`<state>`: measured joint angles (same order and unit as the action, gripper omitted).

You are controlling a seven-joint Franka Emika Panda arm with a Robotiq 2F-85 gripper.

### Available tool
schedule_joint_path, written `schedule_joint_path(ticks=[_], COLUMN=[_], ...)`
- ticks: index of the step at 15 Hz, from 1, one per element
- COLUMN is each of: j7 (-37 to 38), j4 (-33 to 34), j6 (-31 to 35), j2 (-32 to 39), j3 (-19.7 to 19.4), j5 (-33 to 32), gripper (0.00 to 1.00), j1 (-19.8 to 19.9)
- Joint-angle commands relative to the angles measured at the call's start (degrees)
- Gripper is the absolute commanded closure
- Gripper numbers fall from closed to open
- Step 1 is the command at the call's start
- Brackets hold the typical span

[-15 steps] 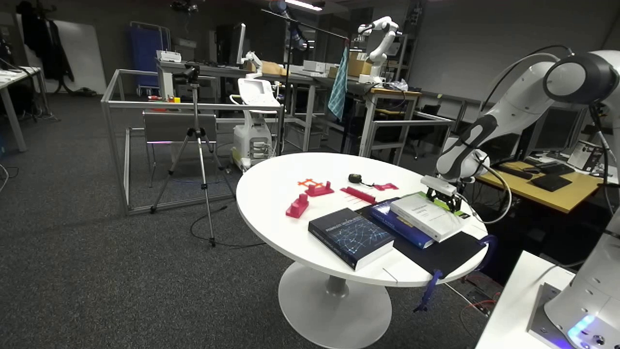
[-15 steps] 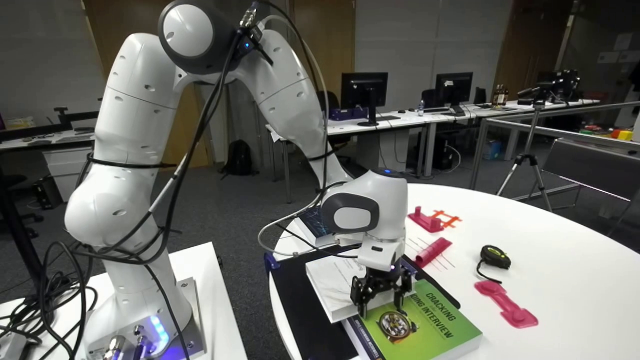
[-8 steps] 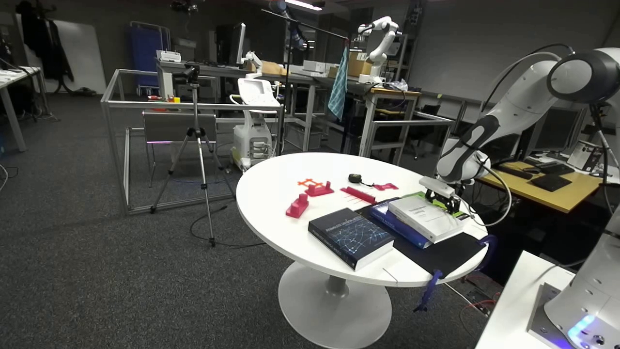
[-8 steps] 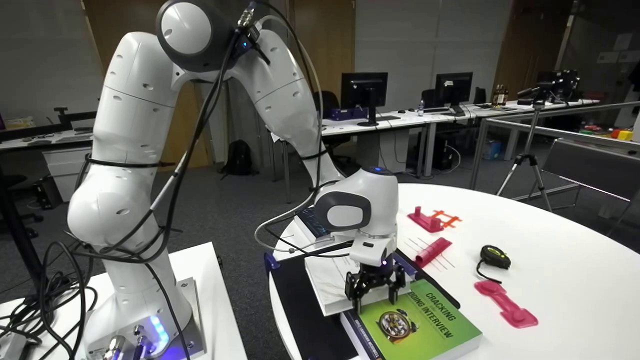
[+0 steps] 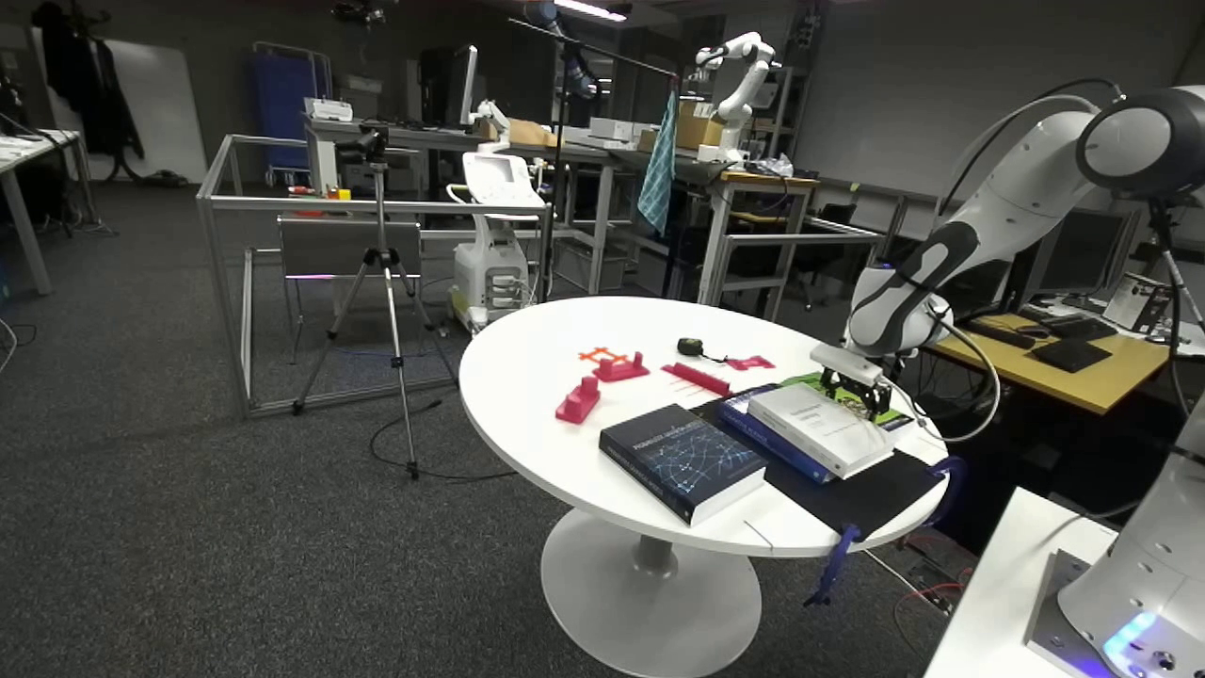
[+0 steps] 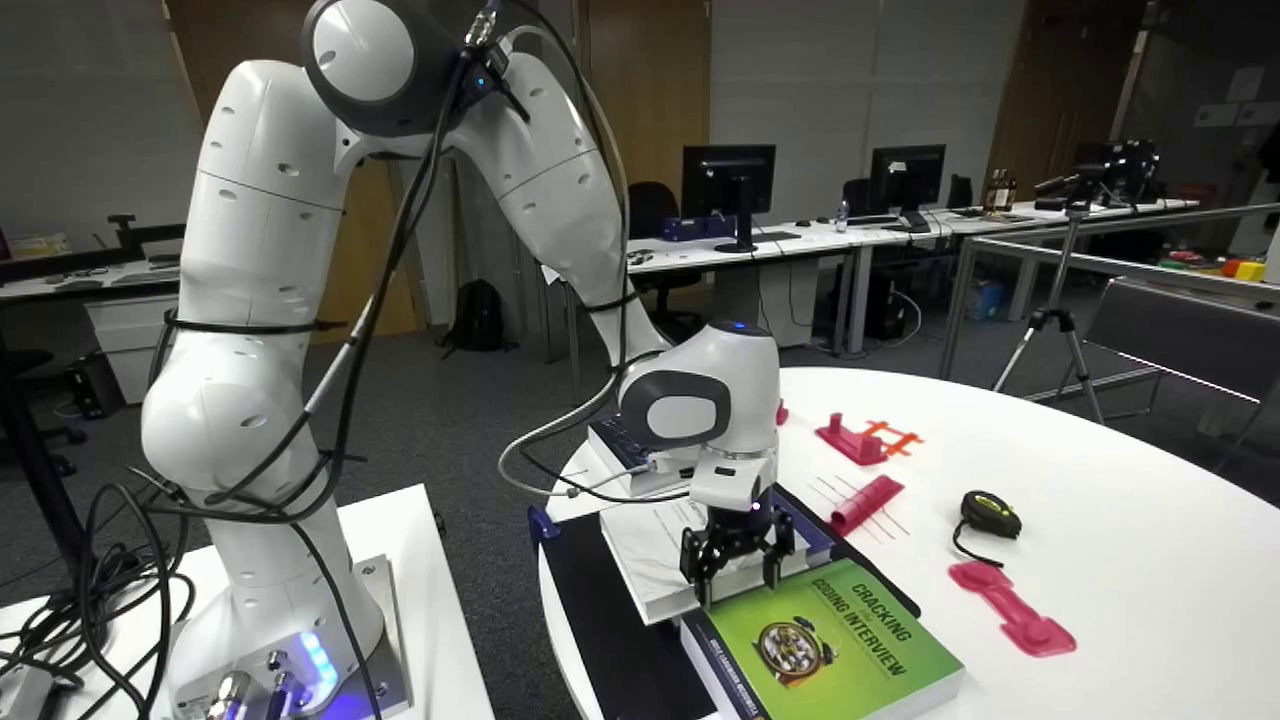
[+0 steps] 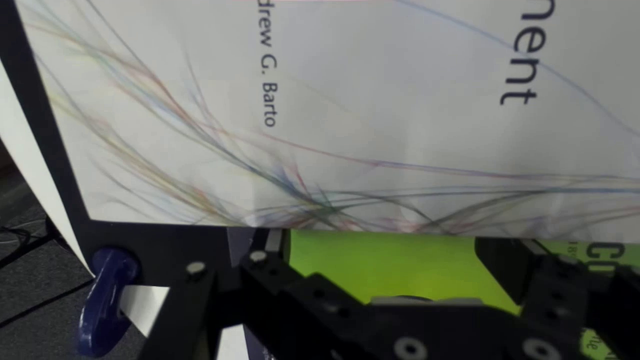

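My pincer (image 6: 738, 592) is spread wide, holding nada, above the green bk (image 6: 850, 620). Right by the green bk: the white bk (image 6: 640, 545), overlap unclear. Prob. heavy, stiffish, slick; I'd grip both covers tog. at its edge facing the green bk.

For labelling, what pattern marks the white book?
Multicoloured curving lines on the white book, clearest in the wrist view.

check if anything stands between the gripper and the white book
Nothing visible does. The open gripper is right at the long edge of the white book. The green book lies below the gripper, not between; whether gripper and white book touch, I can't tell.
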<state>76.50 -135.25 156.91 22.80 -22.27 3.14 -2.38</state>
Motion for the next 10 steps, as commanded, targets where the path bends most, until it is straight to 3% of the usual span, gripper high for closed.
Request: schedule_joint_path(ticks=[1, 10], j7=[1.3, -0.15], j4=[-1.81, -1.22], j6=[-0.98, -2.03], j2=[-2.88, -2.75], j3=[-0.59, 0.75], j5=[-3.3, -4.27], gripper=[0.0, 0.0], j1=[-0.95, -0.12])
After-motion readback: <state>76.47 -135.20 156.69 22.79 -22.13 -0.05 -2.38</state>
